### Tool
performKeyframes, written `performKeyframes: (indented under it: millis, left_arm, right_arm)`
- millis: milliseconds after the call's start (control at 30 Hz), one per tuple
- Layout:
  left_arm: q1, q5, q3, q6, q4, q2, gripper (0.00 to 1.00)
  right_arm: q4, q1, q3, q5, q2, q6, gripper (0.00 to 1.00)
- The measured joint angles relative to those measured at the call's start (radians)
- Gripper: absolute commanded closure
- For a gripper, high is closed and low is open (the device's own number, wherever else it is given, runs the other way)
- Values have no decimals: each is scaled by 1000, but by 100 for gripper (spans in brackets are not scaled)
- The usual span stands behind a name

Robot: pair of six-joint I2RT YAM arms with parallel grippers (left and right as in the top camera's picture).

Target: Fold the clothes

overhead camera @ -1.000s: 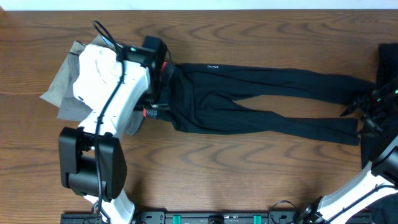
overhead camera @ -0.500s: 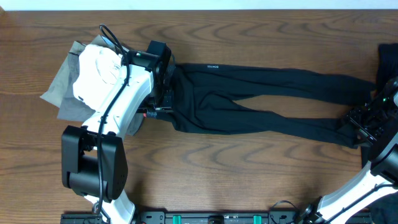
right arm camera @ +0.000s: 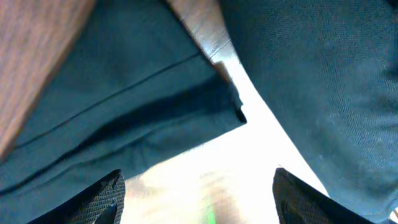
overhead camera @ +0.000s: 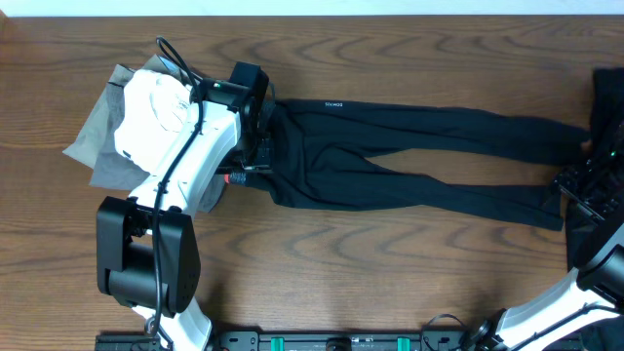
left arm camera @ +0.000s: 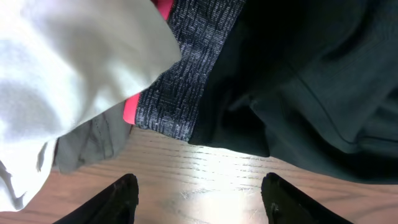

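At the upper left of the overhead frame a white garment (overhead camera: 141, 97) lies heaped on a grey garment (overhead camera: 93, 146). Both are bunched and unfolded, likely set aside to wait their turn. Just right of them the left tool (left arm camera: 199, 193) hangs low over the bench (overhead camera: 390, 283). Its fingers (left arm camera: 124, 196) are spread wide with only bare wood between them, holding nothing. It sits at the grey waistband (left arm camera: 177, 93), whose coral-red edge tucks under the white cloth, and that placing suggests it is lined up to pinch the waist end. From there the black leggings (overhead camera: 409, 127) run flat across the middle of the frame. Both legs are drawn out toward the right, which should make an end-to-end fold easy. At the far right the right tool (right arm camera: 199, 196) is likewise spread and empty, poised over a leg cuff (right arm camera: 186, 106), probably to take the ankle end. Another black piece (overhead camera: 609, 93) lies at the right edge, close by the cuffs; whether it touches them I cannot tell.
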Motion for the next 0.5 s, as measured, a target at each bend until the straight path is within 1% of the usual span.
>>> performKeyframes:
  millis: [200, 233, 267, 300, 333, 367, 400, 433, 467, 500]
  left_arm:
    - [0, 0, 0, 2, 0, 0, 34]
    - [0, 0, 0, 3, 0, 0, 35]
    - [0, 0, 0, 4, 0, 0, 35]
    - [0, 0, 0, 4, 0, 0, 35]
    - [0, 0, 0, 4, 0, 0, 34]
    - [0, 0, 0, 4, -1, 0, 35]
    - [0, 0, 0, 4, -2, 0, 34]
    - [0, 0, 0, 4, -2, 0, 35]
    - [0, 0, 0, 4, -2, 0, 35]
    - [0, 0, 0, 4, -2, 0, 34]
  right_arm:
    - [103, -3, -92, 11, 0, 48, 28]
    - [123, -3, -100, 13, 0, 58, 31]
    - [142, -3, -108, 15, 0, 65, 38]
    - [156, -3, -113, 16, 0, 77, 50]
    - [160, -3, -116, 15, 0, 84, 70]
    - [160, -3, -117, 12, 0, 87, 84]
    - [158, -3, -118, 10, 0, 97, 91]
    - [155, -3, -119, 7, 0, 102, 96]
    - [152, -3, -119, 6, 0, 105, 99]
    - [144, -3, -119, 4, 0, 110, 99]
